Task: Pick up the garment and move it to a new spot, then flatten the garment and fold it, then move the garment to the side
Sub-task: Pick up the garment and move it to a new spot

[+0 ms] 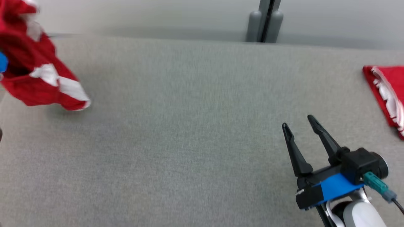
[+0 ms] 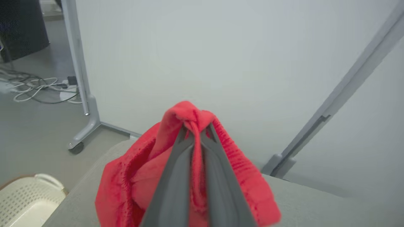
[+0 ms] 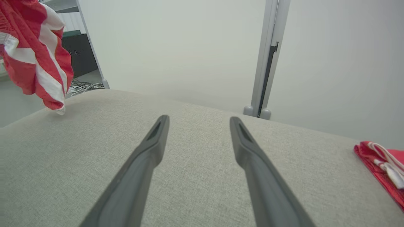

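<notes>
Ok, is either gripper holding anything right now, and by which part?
The left gripper is shut on the red garment, pinching a bunched fold of cloth. The right gripper is open and holds nothing.

The right hand (image 1: 298,122) is two long, skinny black fingers (image 1: 295,154) tapering to blunt tips, and up close each has a narrow slot (image 3: 154,131) near the end. They sit on a black base with a bright blue plate (image 1: 339,186) across it and a chunky black block (image 1: 363,163) behind. A teal plug (image 1: 374,182) sticks out, with a grey cable (image 1: 390,196) trailing off. The forearm (image 1: 359,216) is glossy white. The left hand (image 2: 196,128) has the same smooth dark grey fingers.
</notes>
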Robot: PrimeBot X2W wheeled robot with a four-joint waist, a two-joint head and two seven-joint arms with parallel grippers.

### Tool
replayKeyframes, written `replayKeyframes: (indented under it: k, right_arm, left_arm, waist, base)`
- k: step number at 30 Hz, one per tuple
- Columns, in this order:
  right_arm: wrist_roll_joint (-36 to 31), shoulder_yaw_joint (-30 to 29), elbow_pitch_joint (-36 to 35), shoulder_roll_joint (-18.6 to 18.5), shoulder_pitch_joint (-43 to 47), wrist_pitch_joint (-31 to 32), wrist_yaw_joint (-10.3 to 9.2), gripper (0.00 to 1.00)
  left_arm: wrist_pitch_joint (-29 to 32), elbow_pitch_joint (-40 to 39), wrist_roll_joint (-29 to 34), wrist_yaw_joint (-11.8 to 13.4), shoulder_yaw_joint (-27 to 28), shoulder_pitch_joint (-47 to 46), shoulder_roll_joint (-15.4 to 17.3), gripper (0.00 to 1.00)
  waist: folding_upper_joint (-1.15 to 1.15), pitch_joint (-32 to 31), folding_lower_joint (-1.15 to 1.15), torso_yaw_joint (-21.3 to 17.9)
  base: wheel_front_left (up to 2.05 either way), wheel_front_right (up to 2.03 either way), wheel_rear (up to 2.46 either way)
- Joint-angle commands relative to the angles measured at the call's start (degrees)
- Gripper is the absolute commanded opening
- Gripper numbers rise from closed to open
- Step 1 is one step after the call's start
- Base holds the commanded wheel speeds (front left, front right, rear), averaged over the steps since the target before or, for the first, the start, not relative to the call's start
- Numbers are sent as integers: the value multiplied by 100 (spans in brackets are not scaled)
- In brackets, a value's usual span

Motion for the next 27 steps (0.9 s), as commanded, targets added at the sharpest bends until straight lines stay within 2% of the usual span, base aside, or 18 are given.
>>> replayKeyframes:
  k: [1, 8, 16, 21, 27]
  right_arm:
    - [59, -14, 67, 54, 110, -56, 1, 100]
    - [58, -124, 207, 192, 362, -92, 1, 100]
    - [70, -50, 122, 253, 445, -13, 1, 100]
    - [68, -26, 85, 284, 451, -11, 1, 100]
    - [98, -31, 110, 310, 430, -49, 1, 100]
  left_arm:
    - [131, -277, -49, -61, -105, -74, -81, 0]
    - [712, -1474, -368, -153, -709, -40, -646, 0]
    - [1123, -2153, -659, -170, -1429, 212, -1312, 0]
    - [1194, -2110, -652, -159, -1730, 599, -1476, 0]
    - [1011, -1378, -445, -119, -2167, 1365, -1656, 0]
  waist:
    - [1, -434, 2, -292]
    - [1, -1080, 2, -660]
    - [1, -1175, 2, -1382]
    - [1, -1075, 2, -1745]
    - [1, -911, 2, -2068]
  base:
    - [0, 0, 0]
    - [0, 0, 0]
    - [0, 0, 0]
    - [0, 0, 0]
    - [0, 0, 0]
